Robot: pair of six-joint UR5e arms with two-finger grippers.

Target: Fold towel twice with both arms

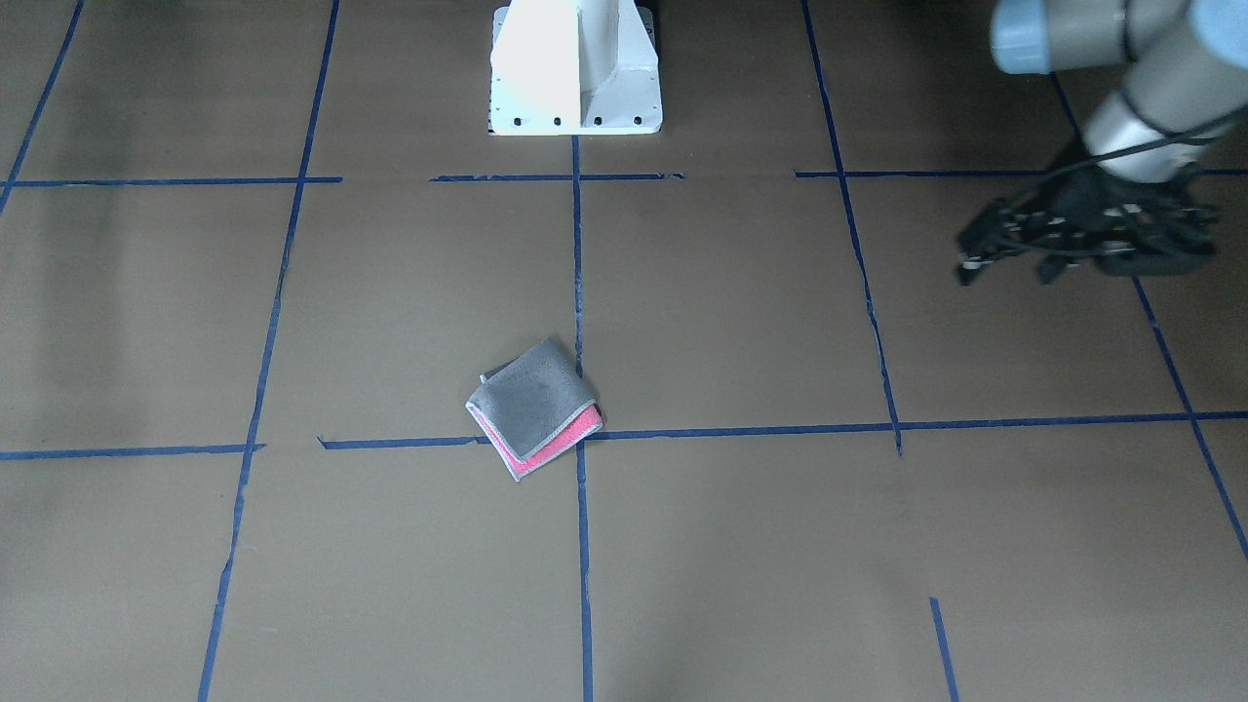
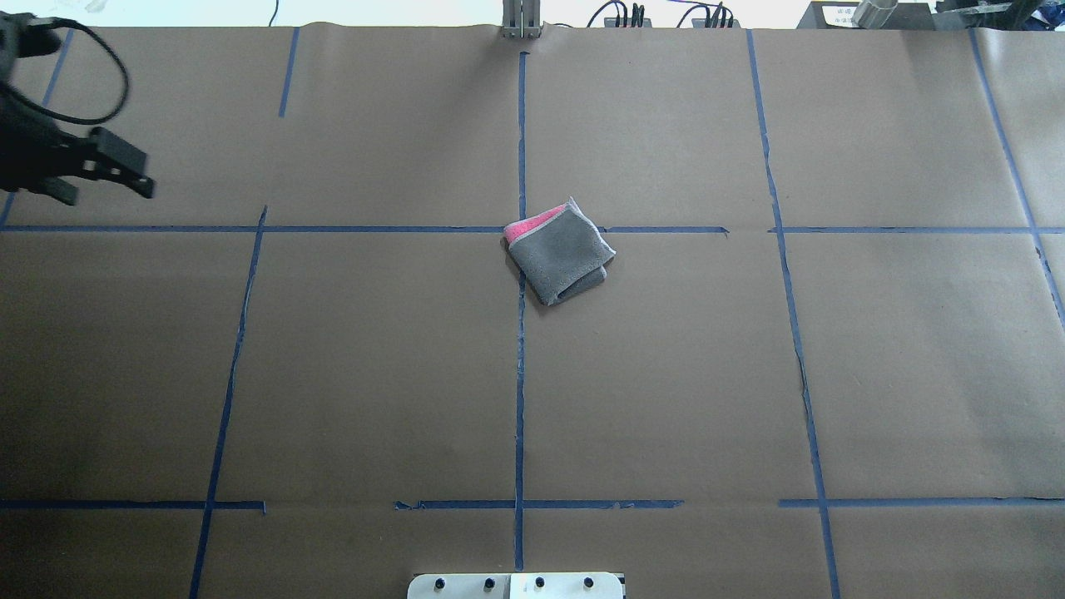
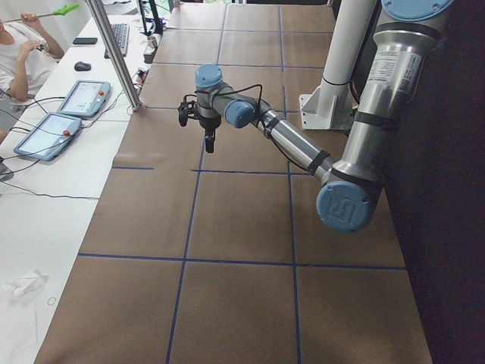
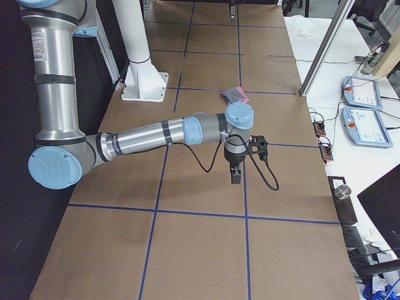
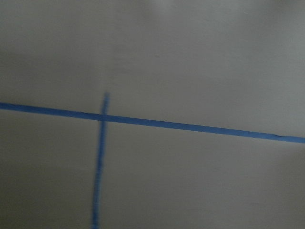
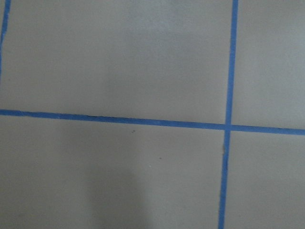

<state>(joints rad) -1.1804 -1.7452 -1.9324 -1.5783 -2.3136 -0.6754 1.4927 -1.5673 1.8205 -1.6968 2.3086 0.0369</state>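
We see the towel (image 2: 559, 252) folded into a small, thick square with its dark grey face up. A strip of the bright pink face shows along the side that is turned toward the operators' long edge and the table's left end. The thin whitish border runs between the grey and the pink. On the opposite side the stacked grey layers show as a rounded fold. The towel lies flat on the brown paper of the table (image 2: 358, 374), about midway between the table's two ends and somewhat nearer the operators' long edge than the white pedestal base (image 1: 575, 68). It sits askew to the blue tape grid (image 2: 520, 399), covering the crossing of the central line and a cross line. Neither arm touches it.

The left gripper (image 1: 1009, 271) hangs above the tabletop toward the left end, well apart from the towel. Its jaws are spread wide and have nothing between them. Its wrist camera sees only paper and tape, blurred.

The right gripper (image 4: 235, 175) shows only in the side view from the right end. It points down over a tape line toward that end, also well apart from the towel. Its jaws are spread wide. Its wrist camera shows bare paper and a tape crossing.
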